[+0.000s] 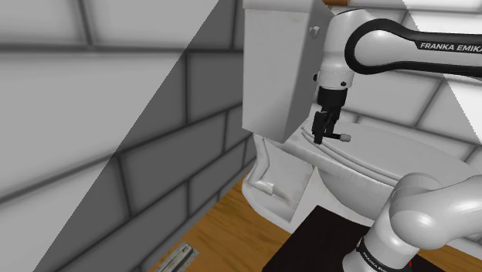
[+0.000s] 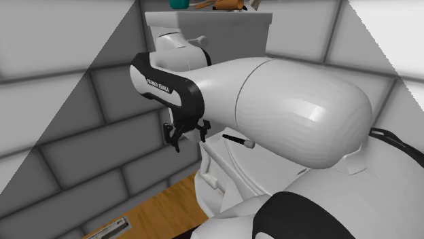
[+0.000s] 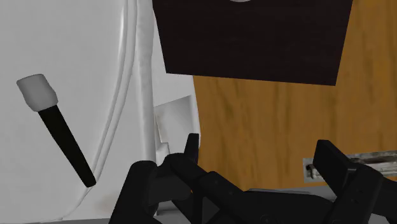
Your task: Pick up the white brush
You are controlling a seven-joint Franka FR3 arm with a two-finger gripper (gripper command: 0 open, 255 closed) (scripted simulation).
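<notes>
The brush [image 3: 58, 130] has a black handle and a small pale head [image 3: 36, 91]. It lies flat on the white toilet lid [image 1: 371, 166]. In the shoulder view the brush [image 1: 337, 137] sits just beside the tips of my black gripper [image 1: 319, 136], which hangs low over the lid in front of the tank. In the wrist view my gripper [image 3: 254, 156] is open with nothing between its fingers, and the brush lies off to the side of one finger [image 3: 141, 181]. The second exterior view shows the brush [image 2: 238, 140] apart from my gripper [image 2: 175, 140].
The white toilet tank [image 1: 278, 69] rises close behind the gripper, with small items [image 2: 217, 5] on top. Grey tiled walls [image 1: 93, 116] close in beside the toilet. Below are the wooden floor [image 1: 232, 232], a metal strip [image 1: 178, 259] and my dark stand [image 1: 324, 243].
</notes>
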